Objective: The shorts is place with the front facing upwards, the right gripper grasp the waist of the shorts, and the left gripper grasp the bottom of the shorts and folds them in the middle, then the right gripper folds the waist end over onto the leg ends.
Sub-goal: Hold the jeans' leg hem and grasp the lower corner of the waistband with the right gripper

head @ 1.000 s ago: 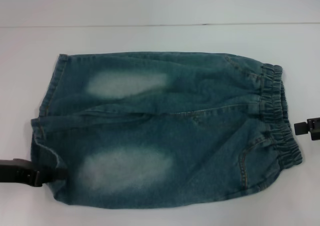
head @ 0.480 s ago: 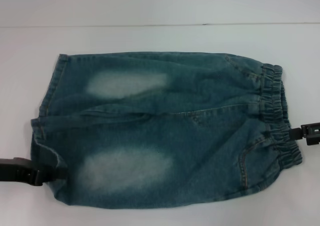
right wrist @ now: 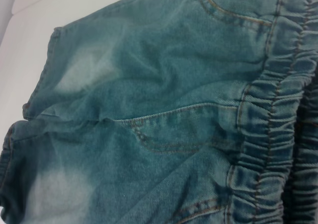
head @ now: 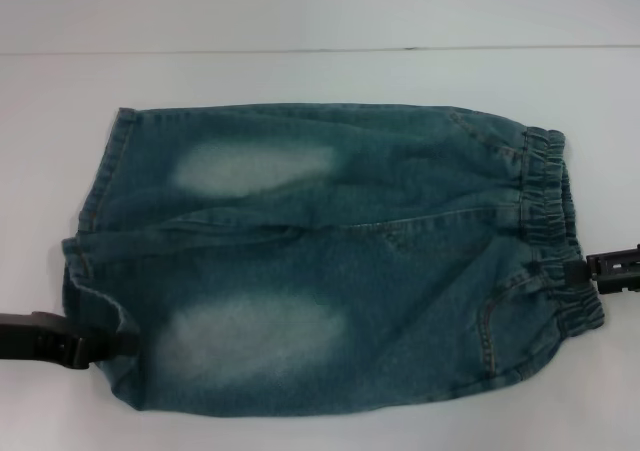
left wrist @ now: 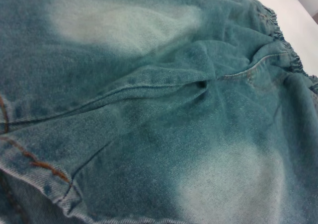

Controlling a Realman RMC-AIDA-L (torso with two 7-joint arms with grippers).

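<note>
Denim shorts (head: 320,261) – claws head-view only

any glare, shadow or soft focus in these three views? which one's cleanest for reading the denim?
Head view: flat, even light, shorts cast almost no shadow on the white table, overall soft. Left wrist view: near hem stitching blurred, crotch fold sharper. Right wrist view: cleanest, waistband gathers and stitching legible; no glare anywhere.

Plain white table (head: 300,76) meets a pale wall (head: 300,6) behind.
</note>
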